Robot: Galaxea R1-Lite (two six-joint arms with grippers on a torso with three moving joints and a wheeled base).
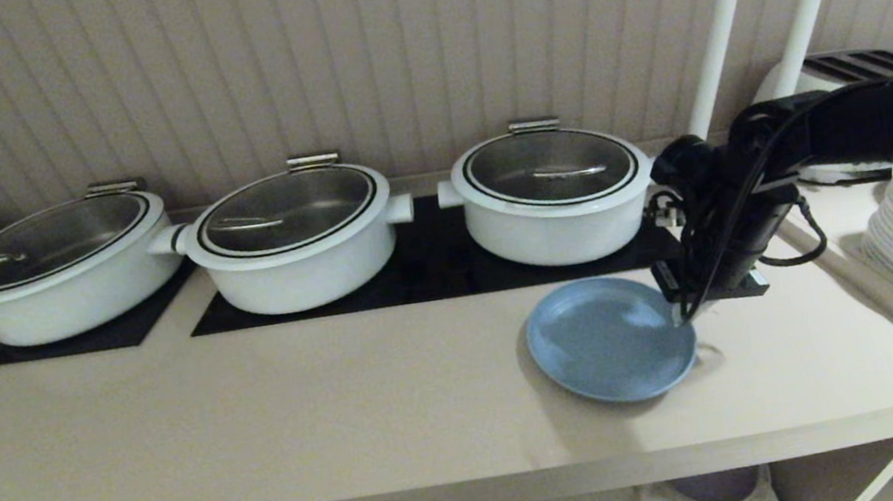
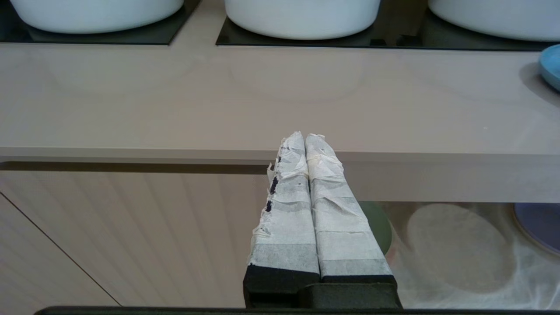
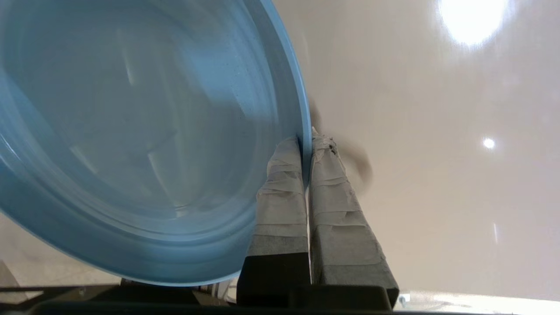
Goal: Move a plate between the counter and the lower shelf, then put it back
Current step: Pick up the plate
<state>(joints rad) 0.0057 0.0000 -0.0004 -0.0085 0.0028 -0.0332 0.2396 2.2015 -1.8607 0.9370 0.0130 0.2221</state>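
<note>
One grasp is made: the right gripper (image 3: 306, 144) is closed on the rim of the plate (image 1: 609, 338), which lies on the counter (image 1: 261, 413), not yet moved to the lower shelf (image 2: 459, 253).

1. Right arm (image 1: 853, 124): matte black links, loose black cables looped along the wrist.
2. Right gripper (image 3: 306, 144): two long tapered fingers (image 3: 282, 197) wrapped in wrinkled white tape, black square bases.
3. Left gripper (image 2: 305, 140): same build; white tape frayed along one edge, dark spots showing through, black mount.
</note>
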